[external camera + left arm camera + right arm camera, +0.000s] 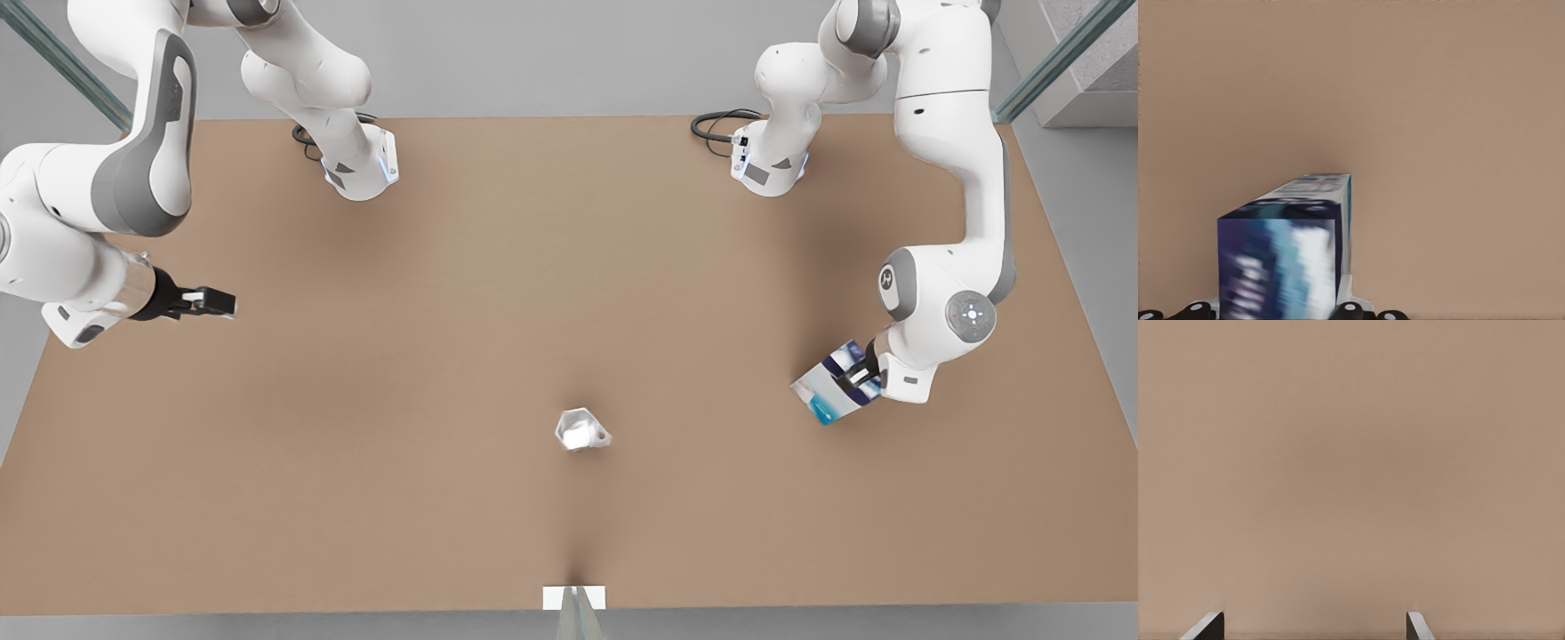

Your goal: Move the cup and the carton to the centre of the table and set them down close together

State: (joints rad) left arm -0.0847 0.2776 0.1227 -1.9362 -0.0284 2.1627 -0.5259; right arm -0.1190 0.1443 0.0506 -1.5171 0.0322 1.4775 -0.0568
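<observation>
My left hand (855,375) is pinching the carton (834,385) at mid-right, lifted and tilted; it looks light but crushable. Right hand (213,302) waits spread, far left. Cup (580,429) sits mid-counter (444,356); I'd grab its rim.

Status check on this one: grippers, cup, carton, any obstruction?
Left gripper shut on carton, at the front view's right. Right gripper open, waiting at its left. Cup on table near centre. Nothing between carton and cup.
</observation>
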